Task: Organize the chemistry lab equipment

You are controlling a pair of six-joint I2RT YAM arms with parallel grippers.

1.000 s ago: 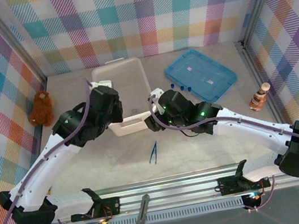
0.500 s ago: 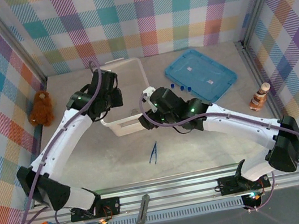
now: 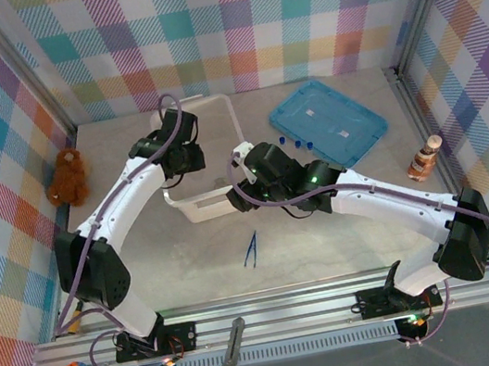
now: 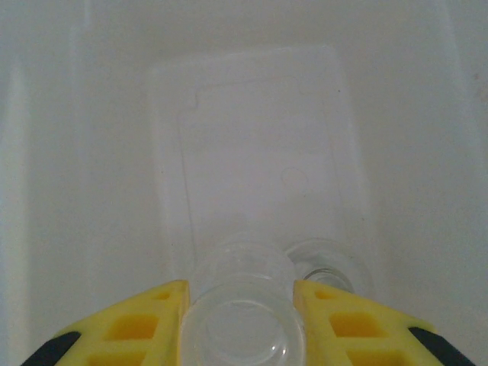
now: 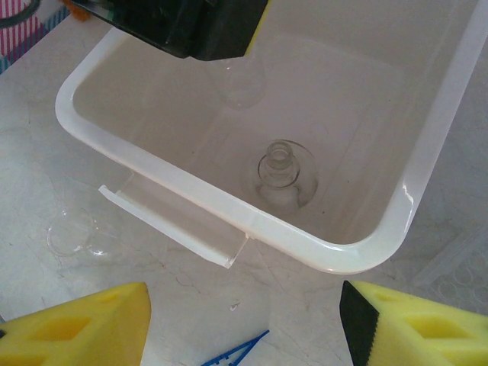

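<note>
Beaker (image 4: 242, 335), small and of clear glass, hangs between the yellow fingers of our left gripper (image 4: 240, 293), whose jaws are closed against its sides, still high over the floor of the white plastic bin (image 5: 191, 181). We judge it is held there to be set down beside the round flask (image 5: 278, 174) standing upright inside. Our right gripper (image 5: 244, 313) hovers empty, jaws spread wide, just outside the bin's near corner, close to a second beaker (image 5: 76, 232) resting on the table (image 5: 175, 305) and the dark-blue tweezers (image 5: 238, 352), one of them likely its next pick.
</note>
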